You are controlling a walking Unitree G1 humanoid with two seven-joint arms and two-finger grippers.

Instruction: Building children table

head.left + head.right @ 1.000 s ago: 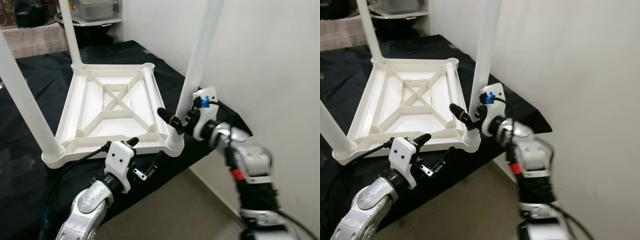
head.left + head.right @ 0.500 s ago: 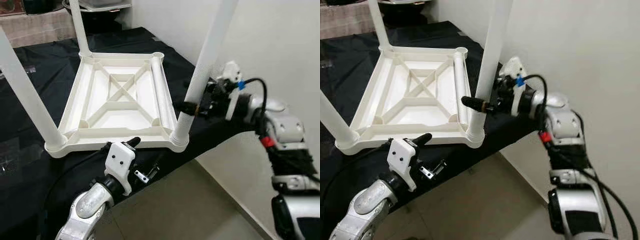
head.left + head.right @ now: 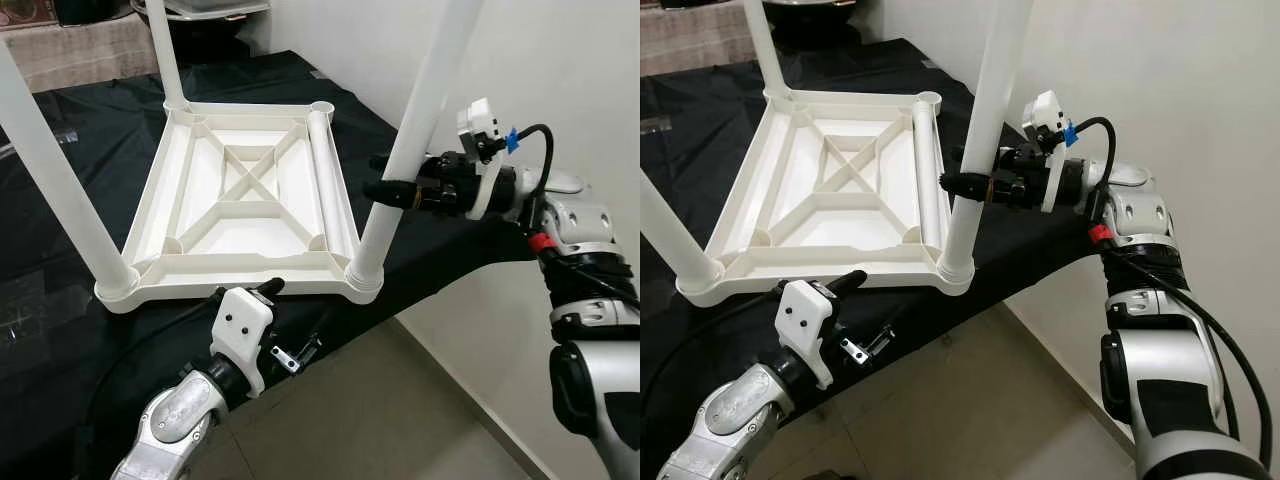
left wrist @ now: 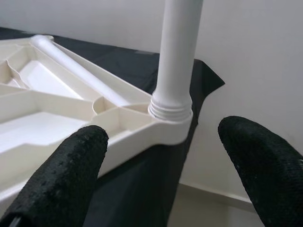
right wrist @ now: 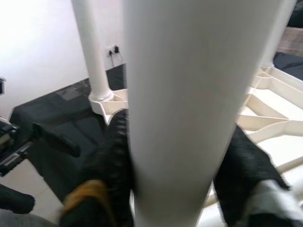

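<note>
White plastic table leg (image 3: 405,180), right of centre, is pinched by the right gripper (image 3: 385,178); seating it in the upturned tabletop's (image 3: 240,215) corner socket seems underway. Left gripper (image 4: 161,156), spread, waits below.

We see the upturned tabletop (image 3: 240,205) covering part of the black surface (image 3: 60,320), with upright legs at three corners; the near-right leg (image 3: 400,170) stands close to the wall (image 3: 580,60), and the right gripper (image 3: 385,178) clamps it in that narrow gap. Between the legs the ribbed underside lies open from above. The left gripper (image 4: 163,161), fingers (image 4: 66,165) spread, hangs just in front of the tabletop's near edge.
</note>
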